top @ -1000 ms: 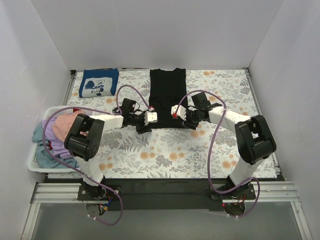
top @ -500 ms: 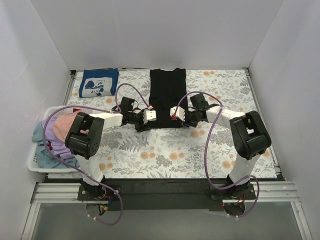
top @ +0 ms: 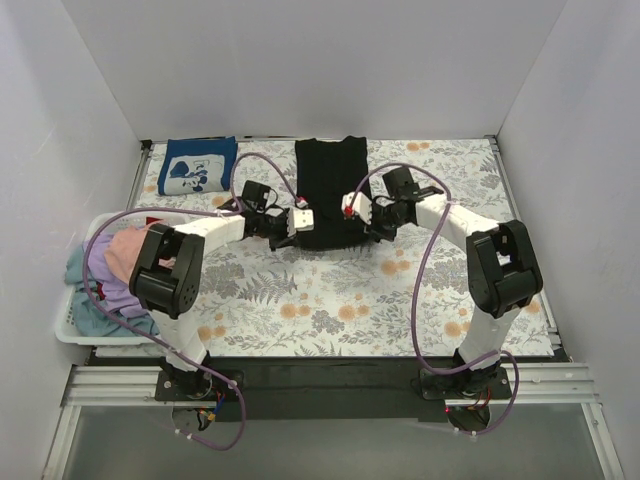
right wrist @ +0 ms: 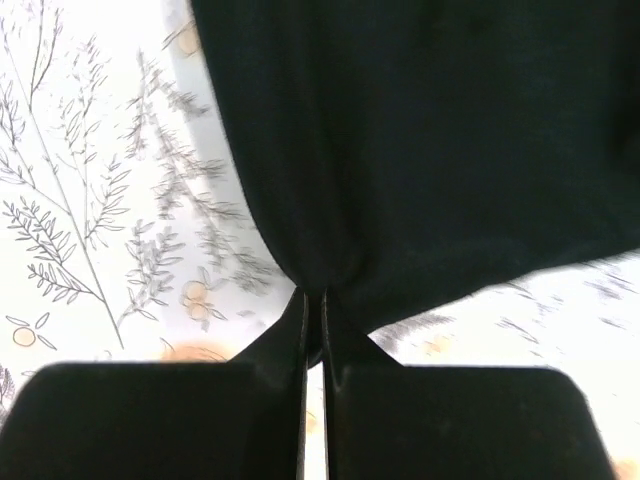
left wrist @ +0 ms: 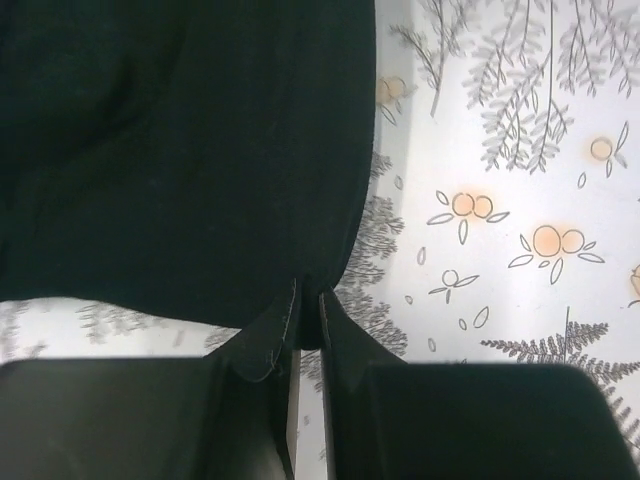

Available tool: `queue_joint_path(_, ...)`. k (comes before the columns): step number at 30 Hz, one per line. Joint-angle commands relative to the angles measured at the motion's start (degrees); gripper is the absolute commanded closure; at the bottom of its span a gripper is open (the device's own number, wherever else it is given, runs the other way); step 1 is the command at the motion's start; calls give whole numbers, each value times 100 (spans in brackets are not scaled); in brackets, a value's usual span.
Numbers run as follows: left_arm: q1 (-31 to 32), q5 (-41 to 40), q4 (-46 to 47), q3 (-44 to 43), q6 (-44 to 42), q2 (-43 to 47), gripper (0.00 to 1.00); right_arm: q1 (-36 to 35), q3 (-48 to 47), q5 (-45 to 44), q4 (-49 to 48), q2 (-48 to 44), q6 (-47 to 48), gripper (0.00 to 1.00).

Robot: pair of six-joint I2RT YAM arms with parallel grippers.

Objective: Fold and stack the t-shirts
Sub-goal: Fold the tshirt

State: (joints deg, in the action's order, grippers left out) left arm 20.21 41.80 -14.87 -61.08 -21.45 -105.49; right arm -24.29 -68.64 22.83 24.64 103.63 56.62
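Black t-shirt (top: 331, 190): soft matt cloth, no sheen, light creases. Navy t-shirt (top: 197, 166): matt cloth, flat white print. Worktop cover (top: 330, 300): smooth floral-printed sheet, low sheen; can't tell if cloth or vinyl. Basket (top: 80, 338): white plastic, slight gloss. Left pincer (left wrist: 308, 300) and right pincer (right wrist: 313, 300): smooth matt black fingers, look plastic.

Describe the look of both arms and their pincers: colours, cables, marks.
The left arm and right arm share one build: white links, bulky black joint housings, a purple cable looping along each. A small red mark shows by the right wrist. Left pincer and right pincer have flat black tapering fingers.
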Motion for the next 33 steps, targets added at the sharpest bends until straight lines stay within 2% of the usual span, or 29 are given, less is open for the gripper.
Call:
queue_joint_path(1,-201,223,-753,-650,449,626,100,258,-913,134,778,-414,-301,99)
queue_joint_path(7,-201,302,-1008,-765,651,1214,100,250,-1353,213,1551,-704,-353,99)
queue_joint_path(10,-175,355,-1202,-538,704,1706,100,180,-1179,301,1902,-1028,-424,99)
queue_joint_path(15,53,688,-2036,-28,791,3056,100,-232,-397,493,2667,-2161,-424,99)
queue_joint_path(16,71,785,-2228,95,809,3252,100,-321,-274,547,3060,-2363,-432,99)
queue_joint_path(20,89,1145,-3098,184,1143,4149,100,-752,-158,644,3564,-3269,-546,99)
queue_joint_path(25,89,795,-3109,149,1512,4467,100,-770,-676,661,3802,-2964,-556,99)
queue_joint_path(33,-130,513,-2398,70,1539,3774,100,-621,-1186,793,3793,-1980,-248,99)
